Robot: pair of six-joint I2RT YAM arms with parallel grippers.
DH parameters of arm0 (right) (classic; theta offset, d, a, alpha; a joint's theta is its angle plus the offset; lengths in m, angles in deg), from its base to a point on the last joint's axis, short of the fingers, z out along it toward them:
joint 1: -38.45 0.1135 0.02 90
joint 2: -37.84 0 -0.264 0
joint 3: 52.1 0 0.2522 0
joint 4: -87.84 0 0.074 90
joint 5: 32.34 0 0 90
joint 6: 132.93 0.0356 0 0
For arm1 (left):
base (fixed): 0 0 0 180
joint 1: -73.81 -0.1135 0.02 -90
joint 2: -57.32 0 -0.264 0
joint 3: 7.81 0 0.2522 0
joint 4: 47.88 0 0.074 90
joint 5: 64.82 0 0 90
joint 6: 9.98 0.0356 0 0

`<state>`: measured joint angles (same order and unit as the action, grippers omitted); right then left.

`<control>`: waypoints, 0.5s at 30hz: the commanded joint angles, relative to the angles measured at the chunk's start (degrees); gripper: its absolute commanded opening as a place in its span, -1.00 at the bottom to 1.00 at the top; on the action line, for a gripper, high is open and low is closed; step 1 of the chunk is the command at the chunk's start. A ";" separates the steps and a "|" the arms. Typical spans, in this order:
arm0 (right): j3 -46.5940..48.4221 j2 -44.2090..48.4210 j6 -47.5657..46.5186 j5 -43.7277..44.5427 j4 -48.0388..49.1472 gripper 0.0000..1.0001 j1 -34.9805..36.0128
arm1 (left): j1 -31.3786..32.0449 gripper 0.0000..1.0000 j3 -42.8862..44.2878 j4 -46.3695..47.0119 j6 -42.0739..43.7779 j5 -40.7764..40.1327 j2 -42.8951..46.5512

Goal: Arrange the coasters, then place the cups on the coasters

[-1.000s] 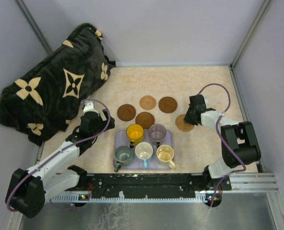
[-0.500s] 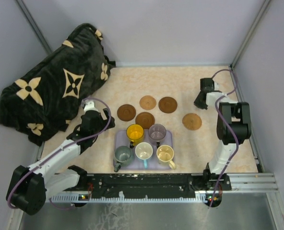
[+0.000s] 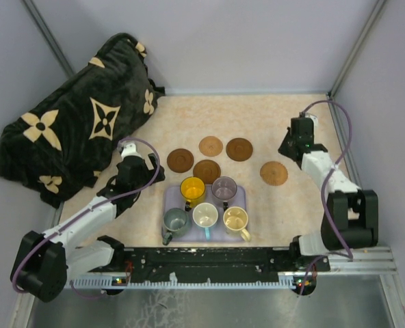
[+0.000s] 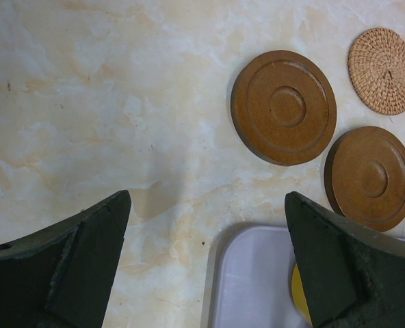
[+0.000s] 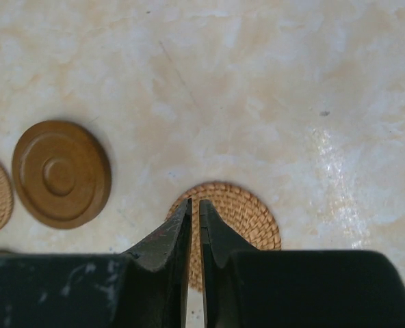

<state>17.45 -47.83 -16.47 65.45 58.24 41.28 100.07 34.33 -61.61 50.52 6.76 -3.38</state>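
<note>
I find no words, numbers, labels or brand names to read in any of my views. The dark blanket (image 3: 72,137) shows only tan flower and star shapes.

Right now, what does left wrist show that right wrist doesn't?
Left wrist only: lavender tray corner, a sliver of yellow cup, two brown coasters, open left gripper. Right wrist only: shut right gripper, a whole woven coaster past its tips, a third brown coaster. Both: marbled tabletop, and apparently one other woven coaster, cut off at right wrist's left edge.
</note>
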 commanded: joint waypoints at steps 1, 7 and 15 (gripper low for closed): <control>-5.85 9.32 -1.25 1.04 -1.50 -0.78 3.20 | 0.02 1.00 1.60 2.14 0.10 0.73 -0.38; -12.54 11.83 1.13 1.53 -4.42 -0.74 5.19 | 0.02 1.00 1.53 1.80 0.04 1.29 -0.38; -15.27 9.85 1.18 1.69 -3.25 -0.62 5.33 | 0.10 1.00 1.50 1.86 -0.03 1.72 -0.95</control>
<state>1.21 -36.94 -15.27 66.13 52.95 46.48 100.07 34.33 -61.56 50.48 7.66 -3.76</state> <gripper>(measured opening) 0.163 0.998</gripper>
